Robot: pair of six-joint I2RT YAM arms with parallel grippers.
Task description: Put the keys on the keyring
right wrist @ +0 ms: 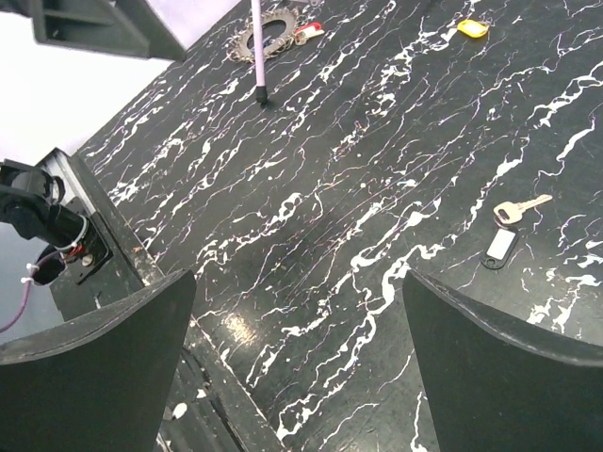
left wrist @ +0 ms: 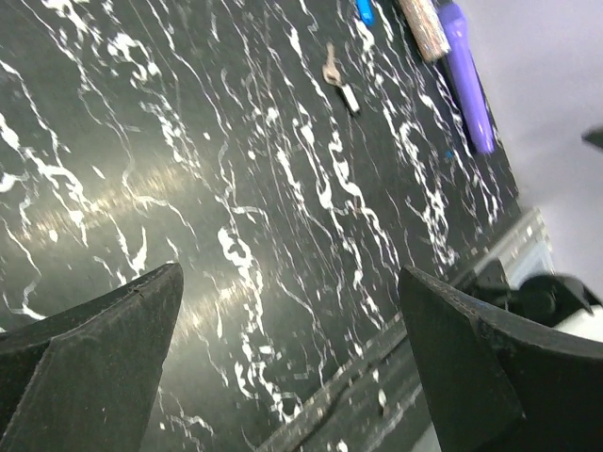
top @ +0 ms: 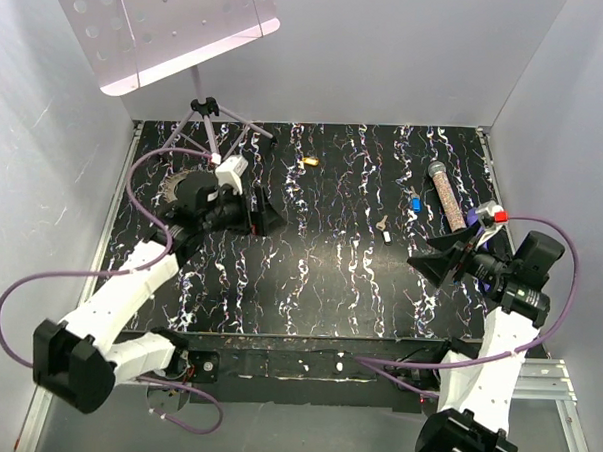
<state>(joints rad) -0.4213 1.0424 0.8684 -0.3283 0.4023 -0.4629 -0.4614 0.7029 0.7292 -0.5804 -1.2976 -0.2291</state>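
Surface (top: 329, 287): black, white-veined marble pattern, closed in by plain grey walls (top: 389, 60) at the back and both sides. A tripod stand (top: 208, 112) sits at the far-left corner and carries a perforated panel (top: 170, 20) tilted over that corner. Left gripper (left wrist: 290, 275): fingers (left wrist: 94, 358) spread wide, nothing between them, only bare surface below. Right gripper (right wrist: 300, 278): likewise spread wide, holding nothing. The keys lie loose and scattered. The yellow-headed key (top: 308, 161) is far centre, and the blue-headed key (top: 416, 203) is right of centre, just beside the bead tube (top: 448, 197). The plain key (top: 383, 228) is near the middle, with a small dark tag (right wrist: 499, 250) at its head. The keyring (right wrist: 266, 34) is at the far left by a pink tripod leg (right wrist: 256, 47), with the red-headed key (right wrist: 308, 33) touching it; I cannot tell whether that key is threaded on. The purple marker (left wrist: 468, 75) lies along the right edge, just beside the tube. From above, the left arm covers most of the keyring and the right arm overlaps the marker's area. In both wrist views the fingers cut off the lower corners. The blue-headed key is clipped at the top of the left wrist view.
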